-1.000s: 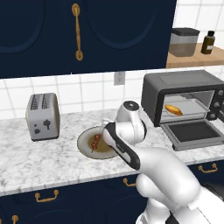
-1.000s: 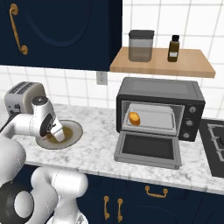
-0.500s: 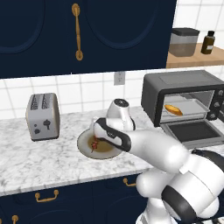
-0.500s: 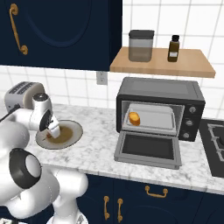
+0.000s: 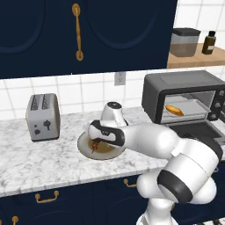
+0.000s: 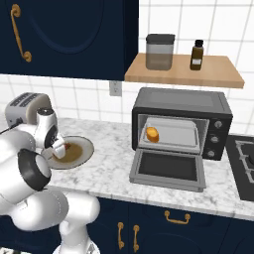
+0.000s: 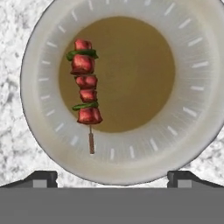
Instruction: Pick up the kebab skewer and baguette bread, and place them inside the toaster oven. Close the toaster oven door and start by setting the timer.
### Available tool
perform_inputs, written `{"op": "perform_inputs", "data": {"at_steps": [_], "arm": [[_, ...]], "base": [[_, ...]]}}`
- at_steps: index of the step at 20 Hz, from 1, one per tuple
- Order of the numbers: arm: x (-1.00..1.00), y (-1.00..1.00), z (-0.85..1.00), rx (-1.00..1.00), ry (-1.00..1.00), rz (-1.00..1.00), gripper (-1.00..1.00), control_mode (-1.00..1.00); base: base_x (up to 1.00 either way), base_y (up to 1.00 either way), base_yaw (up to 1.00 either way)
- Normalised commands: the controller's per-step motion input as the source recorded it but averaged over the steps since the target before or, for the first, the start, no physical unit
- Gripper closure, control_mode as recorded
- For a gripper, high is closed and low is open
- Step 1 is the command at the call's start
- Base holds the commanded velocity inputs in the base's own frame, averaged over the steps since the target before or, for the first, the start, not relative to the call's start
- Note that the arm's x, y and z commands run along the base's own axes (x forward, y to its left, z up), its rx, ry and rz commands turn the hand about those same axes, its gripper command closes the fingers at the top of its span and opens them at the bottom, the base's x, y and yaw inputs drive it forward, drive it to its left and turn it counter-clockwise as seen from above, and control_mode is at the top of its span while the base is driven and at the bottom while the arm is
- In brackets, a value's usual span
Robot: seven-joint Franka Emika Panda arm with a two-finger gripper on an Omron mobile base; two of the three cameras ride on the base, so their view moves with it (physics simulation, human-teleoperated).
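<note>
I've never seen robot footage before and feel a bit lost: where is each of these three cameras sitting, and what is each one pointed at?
Left base view: behind the arm, left, facing the dark grey toaster oven and silver two-slot toaster; white arm rises lower right.
Right base view: behind, right, same counter; arm lower left.
Hand view: on the hand, looking down at the red-chunked kebab skewer on the round white plate; dark fingertips at bottom.
Both base views share the golden baguette bread inside the oven.

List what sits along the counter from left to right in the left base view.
Silver two-slot toaster → round plate holding the kebab skewer, with the gripper over it → toaster oven, its door dropped open and the baguette bread lying inside.
</note>
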Motion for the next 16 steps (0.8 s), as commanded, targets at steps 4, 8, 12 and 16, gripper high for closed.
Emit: {"op": "perform_inputs", "data": {"at_steps": [4, 8, 12, 16], "arm": [[0.13, 0.06, -0.32, 0.0, 0.03, 0.0, -1.0, -1.0], [0.21, 0.15, -0.32, 0.0, 0.07, 0.0, -1.0, -1.0], [0.14, 0.1, -0.25, -0.01, 0.07, 0.0, -1.0, -1.0], [0.2, 0.13, -0.19, -0.02, 0.05, 0.0, -1.0, -1.0]], "base": [[0.0, 0.0, 0.0], [0.0, 0.0, 0.0], [0.0, 0.0, 0.0], [0.0, 0.0, 0.0]]}}
